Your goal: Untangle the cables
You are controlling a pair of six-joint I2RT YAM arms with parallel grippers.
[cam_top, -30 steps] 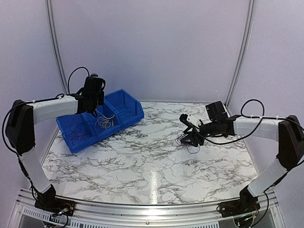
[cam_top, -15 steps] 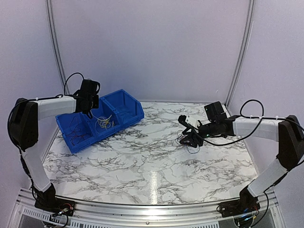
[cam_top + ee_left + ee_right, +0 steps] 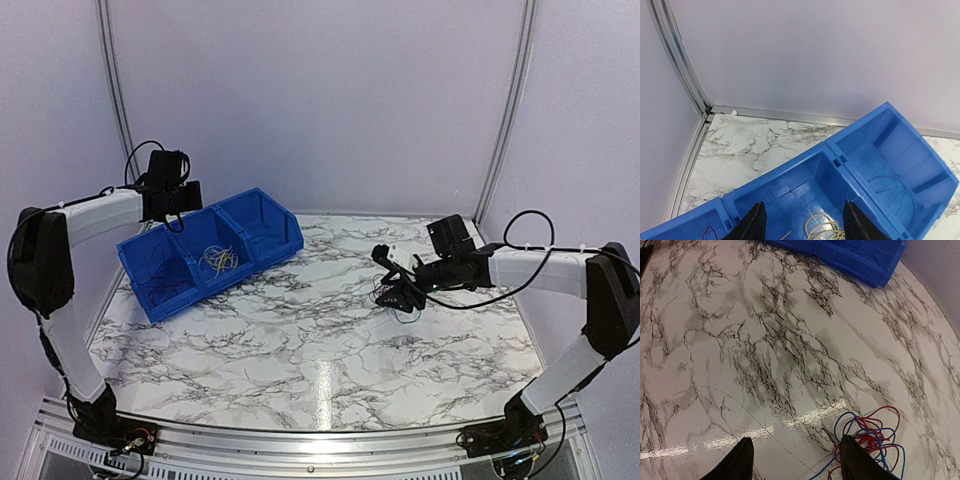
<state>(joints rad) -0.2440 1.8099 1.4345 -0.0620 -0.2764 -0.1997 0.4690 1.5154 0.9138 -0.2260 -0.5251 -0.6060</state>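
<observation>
The left arm [image 3: 95, 215] is raised and stretched toward the far left corner, its wrist bent downward — the left gripper [image 3: 802, 226] is seen with its jaws parted. The right arm [image 3: 540, 268] is extended inward and held low, forearm nearly level; the right gripper [image 3: 797, 460] is angled down, its jaws likewise spread apart.

a blue three-compartment bin [image 3: 285, 247] sits toward the far left of the marble table [image 3: 300, 335].

Bare marble [image 3: 300, 340] lay open across the middle and front, obstructed only by the bin [image 3: 280, 250] at back left and the cables [image 3: 872, 432] at right.
</observation>
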